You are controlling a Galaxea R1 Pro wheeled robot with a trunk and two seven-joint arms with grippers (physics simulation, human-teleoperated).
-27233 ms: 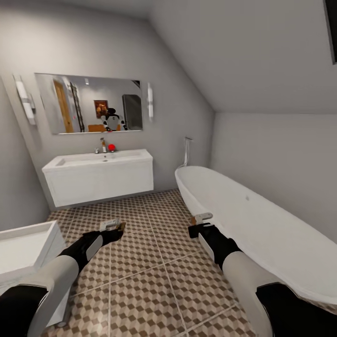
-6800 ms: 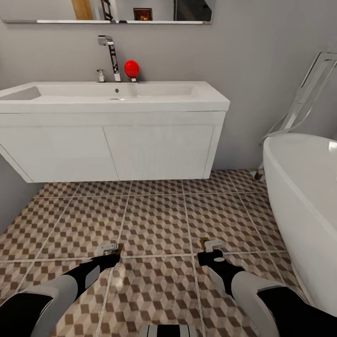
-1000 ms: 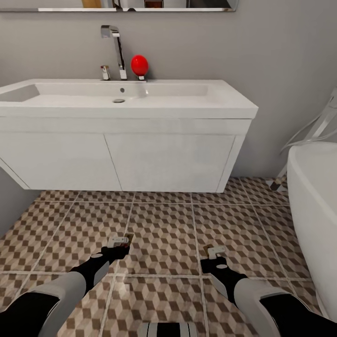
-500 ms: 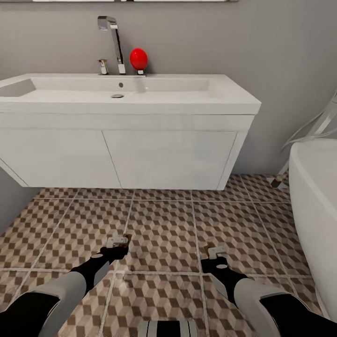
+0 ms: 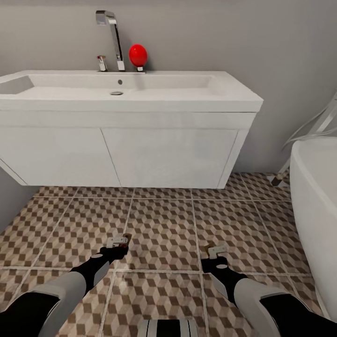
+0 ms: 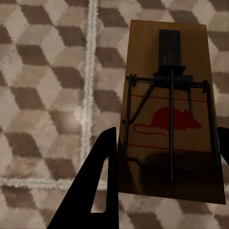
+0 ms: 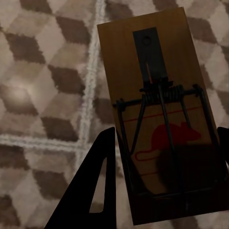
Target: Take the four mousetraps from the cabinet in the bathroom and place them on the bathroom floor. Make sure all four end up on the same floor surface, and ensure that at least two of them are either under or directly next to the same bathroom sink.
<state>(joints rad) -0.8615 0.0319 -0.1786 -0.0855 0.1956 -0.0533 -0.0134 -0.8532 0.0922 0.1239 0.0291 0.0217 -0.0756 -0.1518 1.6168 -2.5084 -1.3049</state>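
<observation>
Bathroom floor (image 5: 164, 224): cube-pattern tiles with pale grout, filling the lower half of the head view, from 3 to 9 o'clock.
Sink (image 5: 126, 89): white basin on a wide white vanity at 12 o'clock, with a chrome tap (image 5: 112, 37) and a red ball-shaped thing (image 5: 138, 54) behind it.
Bathtub (image 5: 316, 210): white, at 3 to 4 o'clock.
Left claw (image 5: 117, 243): at 7 o'clock above the floor, closed on the left mousetrap (image 6: 169, 119).
Right claw (image 5: 216, 252): at 5 o'clock, closed on the right mousetrap (image 7: 160, 109).
Left mousetrap: long axis runs along the fingers, the free end points away from the claw; red mouse print faces the wrist camera.
Right mousetrap: same direction, slightly tilted; spring side faces the wrist camera.
</observation>
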